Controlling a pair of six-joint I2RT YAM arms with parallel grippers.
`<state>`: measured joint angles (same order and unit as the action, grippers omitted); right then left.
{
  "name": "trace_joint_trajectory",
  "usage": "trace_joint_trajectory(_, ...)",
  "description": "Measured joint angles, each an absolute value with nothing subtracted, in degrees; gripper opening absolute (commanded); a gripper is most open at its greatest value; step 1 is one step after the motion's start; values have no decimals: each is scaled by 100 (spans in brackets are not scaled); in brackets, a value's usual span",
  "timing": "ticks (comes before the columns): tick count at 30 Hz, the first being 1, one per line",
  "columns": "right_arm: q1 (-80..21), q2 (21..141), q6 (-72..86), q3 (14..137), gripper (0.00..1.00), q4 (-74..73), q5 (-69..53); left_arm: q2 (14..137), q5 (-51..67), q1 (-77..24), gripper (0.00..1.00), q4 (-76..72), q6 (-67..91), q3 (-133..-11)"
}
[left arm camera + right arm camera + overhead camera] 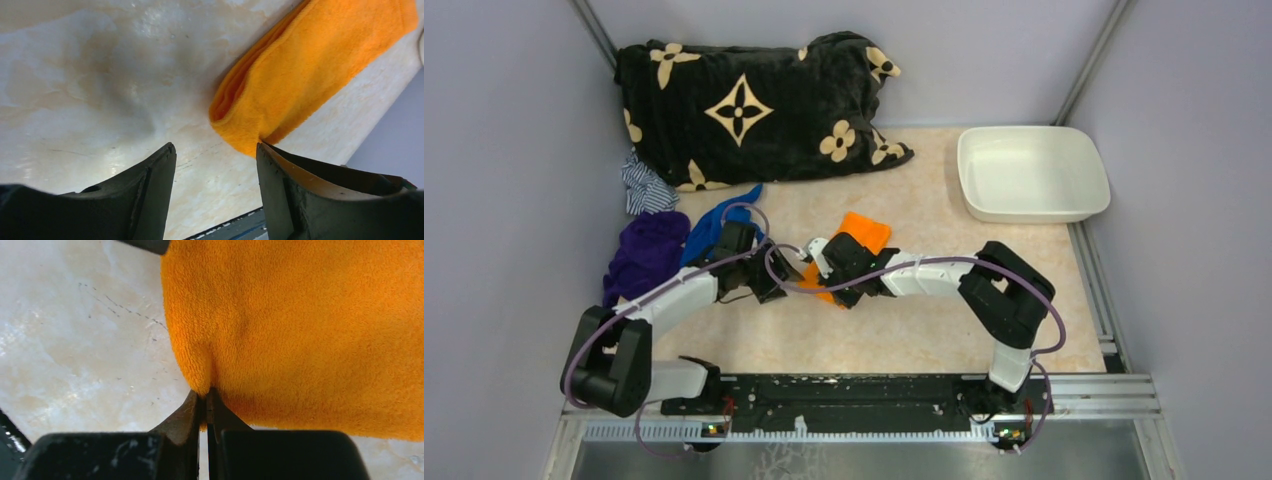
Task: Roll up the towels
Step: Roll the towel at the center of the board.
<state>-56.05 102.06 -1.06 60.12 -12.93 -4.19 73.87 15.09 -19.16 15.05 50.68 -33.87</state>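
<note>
A folded orange towel lies on the beige table at mid-table. My right gripper is shut on a pinch of the orange towel's near edge. My left gripper is open and low over the table, its right fingertip touching the towel's folded end, nothing between its jaws. In the top view the left gripper and right gripper sit close together at the towel's near-left end. A blue towel and a purple towel lie at the left.
A large black pillow with tan flowers lies at the back. A striped cloth sits by the left wall. A white tub stands at the back right. The black rail runs along the near edge.
</note>
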Motion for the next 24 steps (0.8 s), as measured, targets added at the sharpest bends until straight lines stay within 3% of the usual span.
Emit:
trace_joint_trajectory(6,-5531,10206,399,6012,0,-1269,-711,7526,1500,-2222,61,1264,5780,-3382)
trace_joint_trajectory(18,-5485,10206,779,6005,0,-1059,-832,8364,1227,-2652,34,985,6554,-3509)
trace_joint_trajectory(24,-5454,10206,781,5861,0,-777,-1055,8698,923,-2626,38,1024,6534,-3876)
